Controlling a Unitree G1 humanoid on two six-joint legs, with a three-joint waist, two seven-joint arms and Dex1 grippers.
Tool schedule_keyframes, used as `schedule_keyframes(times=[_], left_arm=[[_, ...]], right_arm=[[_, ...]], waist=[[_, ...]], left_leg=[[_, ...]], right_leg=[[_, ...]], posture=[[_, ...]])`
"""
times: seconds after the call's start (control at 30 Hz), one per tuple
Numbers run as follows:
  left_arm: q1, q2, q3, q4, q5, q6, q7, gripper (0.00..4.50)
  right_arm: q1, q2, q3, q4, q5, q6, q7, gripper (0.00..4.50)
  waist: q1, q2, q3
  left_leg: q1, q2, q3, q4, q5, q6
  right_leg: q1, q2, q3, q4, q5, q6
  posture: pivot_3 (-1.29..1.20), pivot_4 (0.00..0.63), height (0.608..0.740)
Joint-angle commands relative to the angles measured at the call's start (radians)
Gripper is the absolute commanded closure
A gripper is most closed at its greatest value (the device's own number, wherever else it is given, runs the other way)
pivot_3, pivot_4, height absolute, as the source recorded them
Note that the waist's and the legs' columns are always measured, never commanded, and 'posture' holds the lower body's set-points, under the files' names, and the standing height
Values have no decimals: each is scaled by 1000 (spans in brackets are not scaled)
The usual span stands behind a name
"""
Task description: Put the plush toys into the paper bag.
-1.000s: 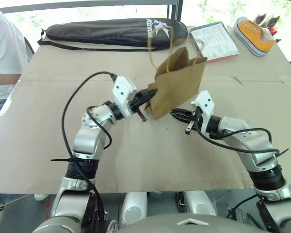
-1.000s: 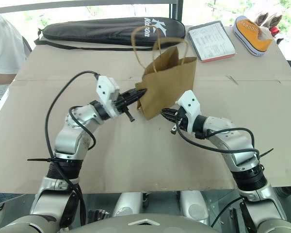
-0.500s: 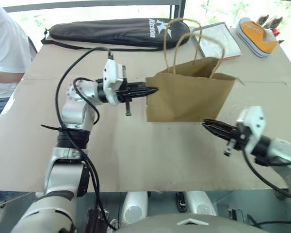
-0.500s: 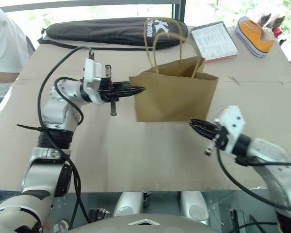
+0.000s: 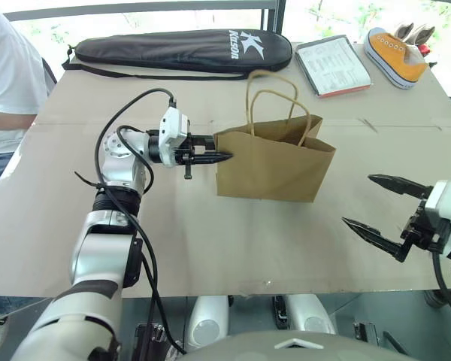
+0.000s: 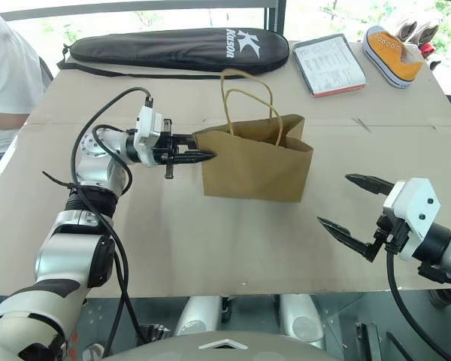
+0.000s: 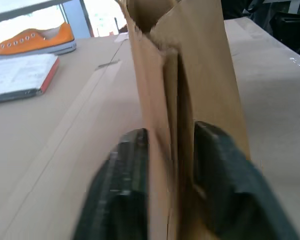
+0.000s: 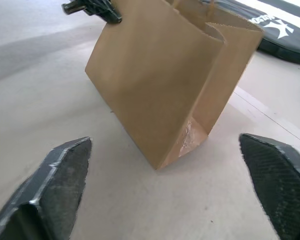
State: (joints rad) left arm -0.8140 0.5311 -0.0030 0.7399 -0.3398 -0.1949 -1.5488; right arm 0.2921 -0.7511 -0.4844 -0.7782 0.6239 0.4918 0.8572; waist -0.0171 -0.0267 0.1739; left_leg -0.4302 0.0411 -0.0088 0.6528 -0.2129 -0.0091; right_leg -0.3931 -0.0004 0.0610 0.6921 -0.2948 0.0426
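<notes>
Paper bag (image 5: 274, 166) stands upright mid-worktop (image 5: 210, 248), handles up. Left gripper (image 5: 210, 157) straddles its side edge, one finger on either face of the fold. Right gripper (image 5: 383, 210) spread wide, empty, well apart from bag.

A plain brown paper bag (image 5: 274, 167) is seen on a tan cardboard-covered table (image 5: 210, 248). White lettering is borne by the long black case (image 5: 180, 49). The sneaker (image 5: 395, 51) is orange with a white sole.
</notes>
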Motion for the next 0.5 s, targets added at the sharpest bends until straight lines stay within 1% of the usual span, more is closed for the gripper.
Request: schedule_keyframes(times=[0.03, 0.13, 0.2, 0.27, 0.33, 0.4, 0.43, 0.5], left_arm=[[108, 71, 53, -240, -41, 219, 125, 1121], [287, 143, 102, -486, -60, 365, 235, 100], [448, 194, 177, -662, -116, 495, 303, 100], [613, 225, 258, -807, -151, 578, 368, 100], [713, 240, 304, -897, -189, 635, 401, 100], [890, 234, 377, -1013, -216, 667, 420, 100], [963, 225, 412, -1058, -225, 678, 434, 100], [1041, 213, 461, -1100, -258, 698, 456, 100]], right_arm=[[10, -11, -46, 25, 6, -39, 23, 0], [44, -20, -94, 54, 10, -56, 59, 0], [79, -26, -143, 82, 20, -64, 94, 0], [122, -32, -187, 116, 16, -76, 133, 0], [146, -33, -209, 138, 7, -91, 155, 0], [180, -34, -243, 175, -7, -104, 177, 0], [195, -36, -258, 188, -15, -110, 187, 0], [218, -42, -276, 199, -13, -111, 209, 0]], waist=[[-2, 0, 0], [-14, 0, 0], [-19, 1, 0], [-19, 1, 0], [-13, 1, 0], [-6, 1, 1], [-6, 2, 1], [-8, 3, 0]], left_leg=[[0, 0, 0, 0, 0, 0], [1, 1, 0, -1, 0, 0], [1, 5, -1, -2, 0, 0], [2, 6, -2, -3, 0, 0], [4, 7, -2, -3, 0, 0], [8, 8, 1, -2, 0, 0], [11, 11, 3, -3, 0, 0], [18, 12, 7, -4, 0, 0]], right_leg=[[0, 0, 0, 0, 1, -1], [0, 0, 0, 1, 1, -1], [0, -1, 0, 2, 1, -2], [1, -1, 0, 1, 1, -2], [1, -2, 1, 1, 0, -2], [6, -3, -1, 1, -2, 1], [8, -8, 1, -1, -4, -2], [16, -12, 5, -6, -5, -3]], posture=[[0, 150, 740], [0, 150, 740], [0, 150, 740], [0, 150, 740], [0, 150, 740], [0, 150, 740], [0, 150, 740], [0, 150, 740]])
